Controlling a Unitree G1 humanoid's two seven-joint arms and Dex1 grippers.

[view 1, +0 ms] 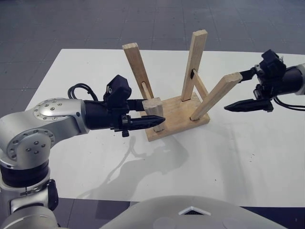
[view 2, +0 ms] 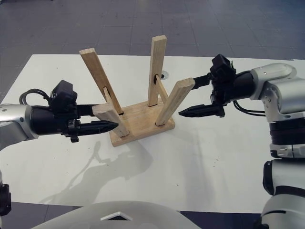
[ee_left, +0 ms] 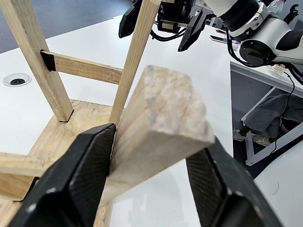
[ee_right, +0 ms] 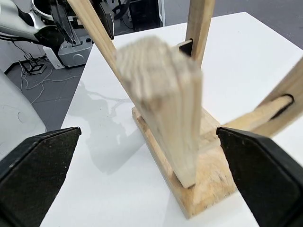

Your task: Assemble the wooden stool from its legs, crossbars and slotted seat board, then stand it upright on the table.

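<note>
- The stool (view 1: 177,119) rests upside down on the surface (view 1: 238,157), legs up.
- The near leg (view 1: 153,107) is pinched by the left tool (ee_left: 156,161); the right tool (view 1: 233,91) is spread around the right leg (view 1: 214,98).
- If turned over unevenly, legs may be pulled from their slots.

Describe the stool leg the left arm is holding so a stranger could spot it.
On the white table rests an upside-down wooden stool, seat board down. At the board's near left corner rises a leg that leans outward. Unlike the other three, it is clamped in the left end effector.
</note>
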